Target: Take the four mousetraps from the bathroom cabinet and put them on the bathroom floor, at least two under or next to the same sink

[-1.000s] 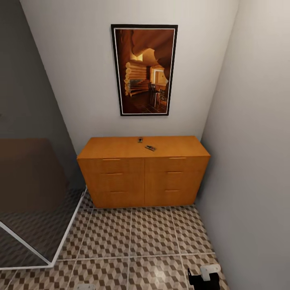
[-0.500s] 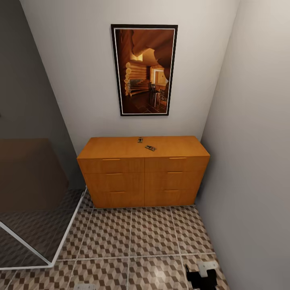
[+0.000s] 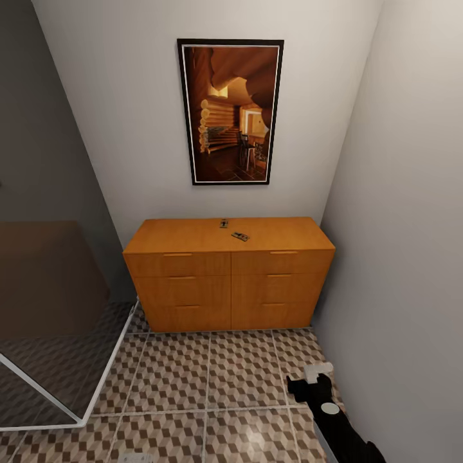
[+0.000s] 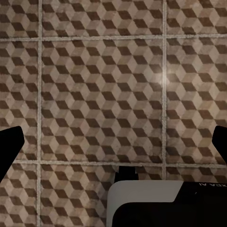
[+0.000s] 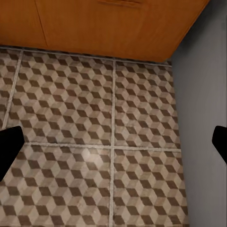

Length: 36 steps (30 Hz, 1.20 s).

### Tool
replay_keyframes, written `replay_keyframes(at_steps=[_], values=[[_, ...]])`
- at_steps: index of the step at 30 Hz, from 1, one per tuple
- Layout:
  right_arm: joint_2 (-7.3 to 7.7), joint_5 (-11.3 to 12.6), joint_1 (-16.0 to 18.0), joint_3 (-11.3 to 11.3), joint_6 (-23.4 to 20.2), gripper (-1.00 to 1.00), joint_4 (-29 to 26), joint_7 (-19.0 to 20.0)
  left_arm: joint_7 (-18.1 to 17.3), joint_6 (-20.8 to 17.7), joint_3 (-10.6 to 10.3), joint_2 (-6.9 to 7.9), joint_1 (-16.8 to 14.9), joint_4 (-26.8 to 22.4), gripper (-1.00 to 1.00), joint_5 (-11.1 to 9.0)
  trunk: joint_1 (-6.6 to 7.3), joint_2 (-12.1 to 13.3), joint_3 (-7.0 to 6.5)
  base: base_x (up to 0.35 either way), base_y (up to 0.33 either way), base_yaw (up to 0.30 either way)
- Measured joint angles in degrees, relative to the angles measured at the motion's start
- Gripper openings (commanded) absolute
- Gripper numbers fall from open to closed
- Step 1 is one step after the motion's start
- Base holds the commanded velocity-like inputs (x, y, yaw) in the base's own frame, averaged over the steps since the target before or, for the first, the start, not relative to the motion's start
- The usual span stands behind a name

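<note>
The orange-brown cabinet [image 3: 228, 276] stands against the far wall, with its drawers shut. Two mousetraps lie on its top, one near the back [image 3: 224, 223] and one a little nearer and to the right [image 3: 240, 236]. The bathroom floor [image 3: 212, 379] of cube-pattern tiles stretches from the cabinet toward me. My right gripper [image 3: 307, 381] hangs low over the tiles at the right, well short of the cabinet. In the right wrist view its gripper [image 5: 113, 144] is open and empty above the floor [image 5: 85, 118], facing the cabinet's base [image 5: 109, 23]. My left gripper [image 4: 113, 142] is open over tiles. The bathroom sink is out of view.
A grey wall [image 3: 411, 257] runs close along my right arm. A glass shower screen with a white frame [image 3: 96, 392] borders the floor on the left. A framed picture [image 3: 230, 112] hangs above the cabinet.
My right arm has risen from the bottom edge and reached forward toward the cabinet. The cabinet and the mousetraps have not moved.
</note>
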<state>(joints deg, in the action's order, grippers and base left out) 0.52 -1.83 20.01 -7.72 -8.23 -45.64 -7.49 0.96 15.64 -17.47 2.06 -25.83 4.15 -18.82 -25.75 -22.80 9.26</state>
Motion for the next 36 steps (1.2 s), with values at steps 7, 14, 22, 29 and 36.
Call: replay_keyframes(at_steps=[7, 14, 22, 29, 36], values=[[-0.04, 0.1, 0.0, -0.1, -1.6, 1.0, -2.1, 0.0, 0.0, 0.0, 0.0, 0.0, 0.0, 0.0, 1.0, 0.0, 0.0, 0.0, 0.0, 0.0, 0.0, 0.0], [-0.04, 0.1, 0.0, 0.0, -1.5, 1.0, -2.3, 0.1, 0.0, 0.0, 0.0, 0.0, 0.0, 0.0, 1.0, 0.0, 0.0, 0.0, 0.0, 0.0, 0.0, 0.0], [-0.04, 0.2, 0.0, 0.0, -0.4, 1.0, -2.2, 0.1, 0.0, 0.0, 0.0, 0.0, 0.0, 0.0, 1.0, 0.0, 0.0, 0.0, 0.0, 0.0, 0.0, 0.0], [-0.04, 0.2, 0.0, 0.0, -0.2, 1.0, -2.2, 0.1, 0.0, 0.0, 0.0, 0.0, 0.0, 0.0, 1.0, 0.0, 0.0, 0.0, 0.0, 0.0, 0.0, 0.0], [-0.04, 0.1, 0.0, -0.1, -0.1, 1.0, -2.2, 0.1, 0.0, 0.0, 0.0, 0.0, 0.0, 0.0, 1.0, 0.0, 0.0, 0.0, 0.0, 0.0, 0.0, 0.0]])
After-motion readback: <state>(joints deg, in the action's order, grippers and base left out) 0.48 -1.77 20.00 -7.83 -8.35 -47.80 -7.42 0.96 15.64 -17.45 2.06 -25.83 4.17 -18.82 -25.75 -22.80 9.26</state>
